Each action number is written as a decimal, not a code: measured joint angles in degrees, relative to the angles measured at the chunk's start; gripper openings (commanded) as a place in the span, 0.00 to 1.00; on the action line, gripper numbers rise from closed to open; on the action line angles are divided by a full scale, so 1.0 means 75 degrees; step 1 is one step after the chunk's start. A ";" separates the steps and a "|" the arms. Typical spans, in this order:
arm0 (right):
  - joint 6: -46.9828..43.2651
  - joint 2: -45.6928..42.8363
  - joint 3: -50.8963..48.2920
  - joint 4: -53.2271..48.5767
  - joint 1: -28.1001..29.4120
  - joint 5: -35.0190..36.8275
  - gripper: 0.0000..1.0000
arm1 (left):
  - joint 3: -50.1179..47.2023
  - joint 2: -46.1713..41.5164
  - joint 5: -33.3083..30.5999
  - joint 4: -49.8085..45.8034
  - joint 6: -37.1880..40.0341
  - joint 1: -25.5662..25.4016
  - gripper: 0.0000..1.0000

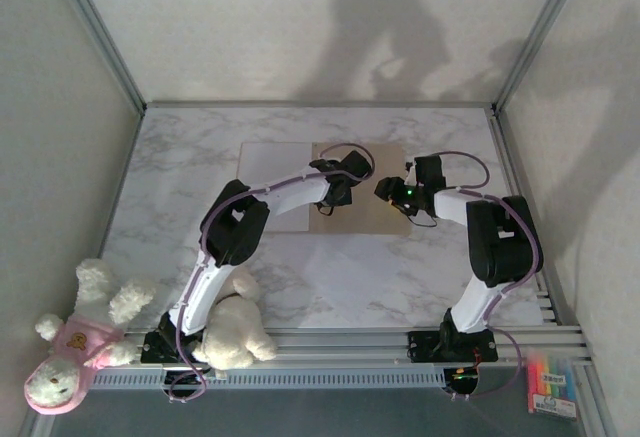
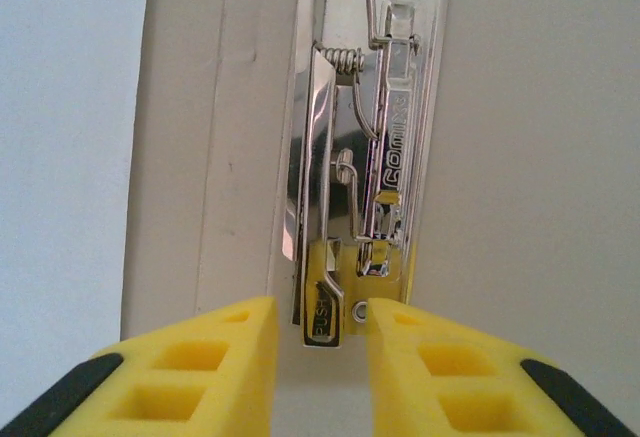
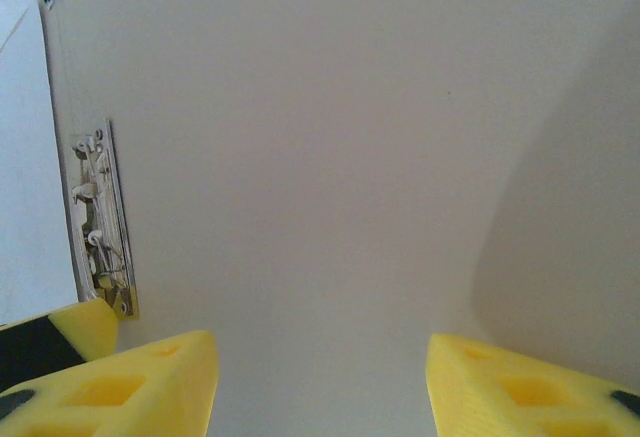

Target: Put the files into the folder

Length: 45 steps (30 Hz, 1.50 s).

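one white plush toy in pink (image 1: 65,357), one cream plush toy (image 1: 235,332), one marker pack (image 1: 552,385) up front. left gripper (image 2: 322,357) narrowly open, straddling the silver metal clip (image 2: 350,157) stamped "comix" and "push". right gripper (image 3: 320,382) open, empty, over one open flat tan cardboard folder (image 3: 330,137) mid-table. plain white paper sheets (image 1: 272,185) just left of the clip, can't count them.

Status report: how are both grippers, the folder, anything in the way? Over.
Left gripper open, astride the metal clip. Right gripper open, empty, over the folder. White sheet lies left of the clip. Stuffed toys by left base, clear of work.
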 measured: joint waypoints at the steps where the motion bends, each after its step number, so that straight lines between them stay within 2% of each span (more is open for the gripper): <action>1: 0.0000 0.0000 0.0000 0.0000 0.0000 0.0000 0.58 | 0.0000 0.0017 0.0000 0.0000 0.0003 0.0000 0.25; 6: 0.0000 0.0009 0.0000 0.0000 0.0000 0.0000 0.58 | 0.0003 0.0090 0.0000 0.0003 0.0006 0.0000 0.23; 9: 0.0000 0.0009 0.0000 -0.0003 0.0000 0.0000 0.58 | 0.0020 0.0090 0.0000 -0.0012 0.0052 0.0000 0.37; 14: 0.0000 0.0009 0.0000 0.0000 0.0000 0.0000 0.58 | 0.0093 0.0090 -0.0006 -0.0041 0.0032 0.0000 0.38; 20: 0.0000 0.0029 0.0000 -0.0003 0.0000 0.0000 0.58 | 0.0163 0.0090 -0.0061 -0.0058 0.0029 0.0000 0.35; 28: 0.0000 0.0050 0.0003 -0.0003 0.0000 -0.0003 0.58 | 0.0236 0.0090 -0.0058 -0.0061 0.0032 0.0000 0.23; 36: 0.0000 0.0058 0.0003 -0.0006 0.0000 -0.0003 0.58 | 0.0236 0.0090 -0.0058 -0.0067 0.0032 0.0000 0.23; 45: 0.0000 0.0058 0.0006 -0.0006 0.0000 0.0000 0.58 | 0.0236 0.0090 -0.0050 -0.0114 0.0017 0.0000 0.15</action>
